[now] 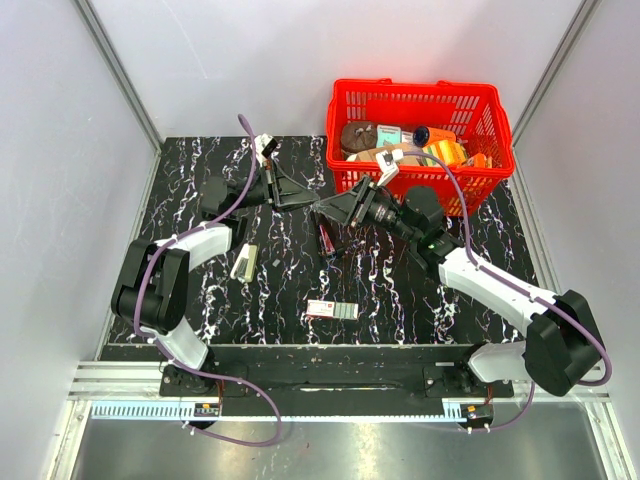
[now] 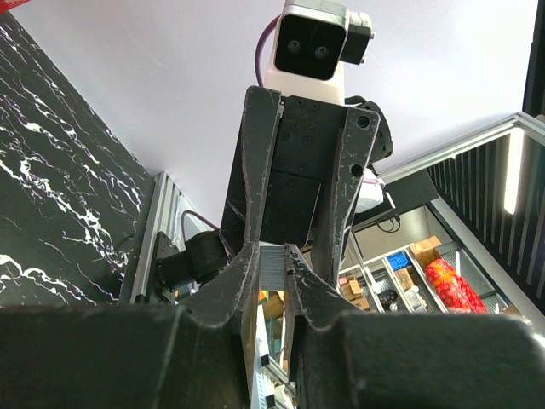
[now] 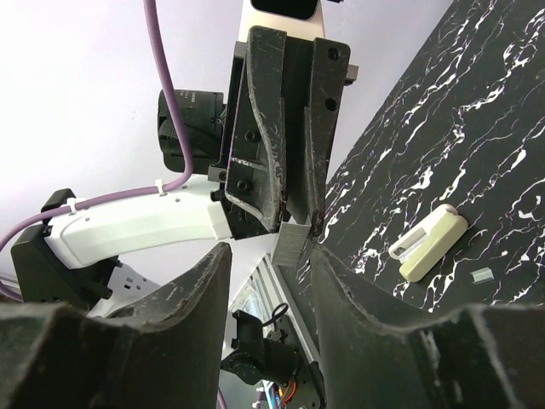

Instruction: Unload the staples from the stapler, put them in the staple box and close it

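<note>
1. The staples (image 3: 294,243) look already out. The stapler (image 1: 327,240) lies on the tabletop (image 1: 190,160), just below where the arms meet.
2. The left claw (image 3: 300,228) is clamped on the strip, and the right claw (image 3: 271,254) stands apart around its other end.
3. Next, I judge, the right must close on the strip before the left lets go.
4. The red basket (image 1: 418,84) holds mixed packages and a bottle. The small box (image 1: 332,309) shows its rows of staples.
</note>
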### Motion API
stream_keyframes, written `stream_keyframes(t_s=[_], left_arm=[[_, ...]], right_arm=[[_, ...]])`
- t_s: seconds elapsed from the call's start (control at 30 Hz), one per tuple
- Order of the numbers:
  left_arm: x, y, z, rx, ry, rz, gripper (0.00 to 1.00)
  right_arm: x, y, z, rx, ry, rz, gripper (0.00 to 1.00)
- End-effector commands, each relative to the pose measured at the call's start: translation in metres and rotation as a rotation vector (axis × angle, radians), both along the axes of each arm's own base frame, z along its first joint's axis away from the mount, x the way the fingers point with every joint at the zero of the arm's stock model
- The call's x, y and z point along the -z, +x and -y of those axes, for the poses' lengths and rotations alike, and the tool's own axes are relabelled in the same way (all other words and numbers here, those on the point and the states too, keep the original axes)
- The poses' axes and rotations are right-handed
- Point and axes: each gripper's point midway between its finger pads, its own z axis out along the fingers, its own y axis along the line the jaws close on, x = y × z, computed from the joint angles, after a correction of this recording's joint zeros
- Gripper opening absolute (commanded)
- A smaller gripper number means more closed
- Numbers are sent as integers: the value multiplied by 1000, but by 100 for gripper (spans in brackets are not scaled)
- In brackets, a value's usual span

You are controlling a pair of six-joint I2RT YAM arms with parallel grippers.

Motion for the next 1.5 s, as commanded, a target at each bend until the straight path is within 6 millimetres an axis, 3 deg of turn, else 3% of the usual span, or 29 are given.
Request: stream_keyframes(t_s=[0.0,0.27,0.7,0.9,1.03,1.1,1.2,1.33,1.47], left_arm=[[-8,-1,-3,-21,-26,61,11],[-10,-3,-3,-18,-28,67,11],[-9,-6,-3,-24,-14,88,13],[5,2,-2,-32,95,92,39],[27,18,-14,-118,293,188,48],[36,22,-22,-156,392,262,56],[56,30,-34,-212,538,382,61],[105,34,-41,-223,769,516,58],[160,26,-37,-191,1040,696,54]], right_arm=[[-27,-11,3,-28,57,73,47],[-23,-8,0,-34,56,59,38],[-20,-5,-2,-34,55,53,15],[-12,-4,-1,-24,-30,20,2],[15,-7,5,-13,-143,-46,0],[37,-10,12,1,-216,-91,0],[66,-19,25,18,-314,-167,0],[106,-39,42,14,-447,-302,0],[141,-63,60,2,-564,-439,0]])
